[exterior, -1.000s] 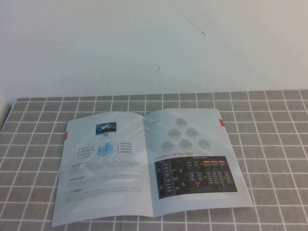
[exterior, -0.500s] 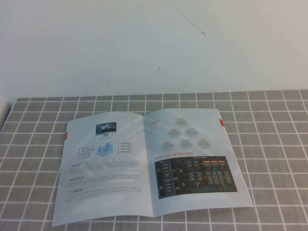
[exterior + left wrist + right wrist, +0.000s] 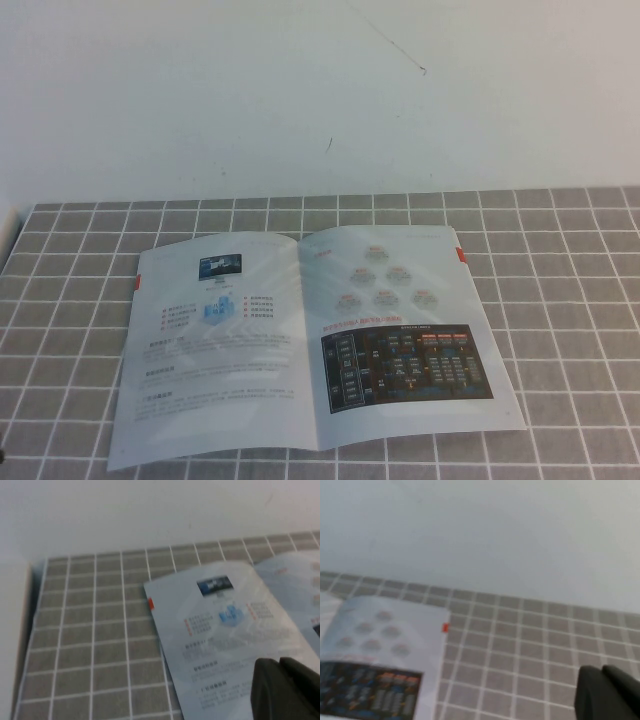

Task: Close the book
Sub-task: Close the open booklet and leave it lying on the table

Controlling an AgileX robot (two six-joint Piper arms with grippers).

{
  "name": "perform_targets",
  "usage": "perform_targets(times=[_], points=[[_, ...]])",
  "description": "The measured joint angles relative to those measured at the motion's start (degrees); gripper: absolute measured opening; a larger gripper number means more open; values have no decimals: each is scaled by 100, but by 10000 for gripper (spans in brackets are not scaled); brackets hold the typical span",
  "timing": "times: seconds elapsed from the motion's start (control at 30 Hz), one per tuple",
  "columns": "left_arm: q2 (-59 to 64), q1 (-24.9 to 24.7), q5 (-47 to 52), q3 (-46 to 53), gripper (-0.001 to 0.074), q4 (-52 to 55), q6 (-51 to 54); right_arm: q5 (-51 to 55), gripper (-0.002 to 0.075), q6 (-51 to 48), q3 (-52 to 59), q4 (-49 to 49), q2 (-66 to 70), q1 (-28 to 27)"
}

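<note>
When checked against the high view of a second before, found almost nothing altered. Saw the thin, glossy pale-blue paper book [image 3: 310, 345] open and flat as then on the grey tablecloth with its white grid [image 3: 560, 300], spine pointing toward the white wall [image 3: 300, 90]. Noted text on the left page, a dark diagram block on the right, and a small red tab at the left page's outer edge [image 3: 136, 284]. Spotted one novelty only: a dark sliver at the lower-left edge of the high view [image 3: 3, 458], absent half a second earlier. Judged it likely the left arm arriving, though too little to be sure. Placed the left gripper [image 3: 281, 675], by its wrist view, still short of the left page, claw seemingly pressed together and holding nothing. Placed the right gripper [image 3: 603, 680] over bare cloth beyond the right page's outer edge, likewise pressed together and empty. Read this as an approach barely begun: no page lifted, no contact made, all of the closing left to do. Expected trouble getting under so thin a sheet, and feared sliding or buckling.
</note>
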Motion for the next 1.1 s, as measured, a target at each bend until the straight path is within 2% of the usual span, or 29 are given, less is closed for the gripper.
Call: perform_targets(times=[0.2, 0.33, 0.47, 0.57, 0.9, 1.1], points=[[1442, 0, 508, -385, -3, -808, 678, 643, -3, -2808, -107, 2739, 1345, 0], [2387, 0, 508, -488, -4, -1676, 1430, 846, -2, -3922, -325, 3795, 2300, 0], [3341, 0, 447, -616, -4, -2160, 1782, 888, -2, -4314, -650, 3985, 3231, 53], [3955, 0, 338, -771, -4, -2382, 1969, 748, -2, -4483, -866, 4034, 3867, 307], [5317, 0, -732, -1111, -4, -2423, 2026, -179, -3, -4690, -1606, 3648, 6098, 1940], [5934, 0, -1278, -1111, -4, -2419, 1781, -351, -2, -4584, -2290, 3347, 7311, 2128]])
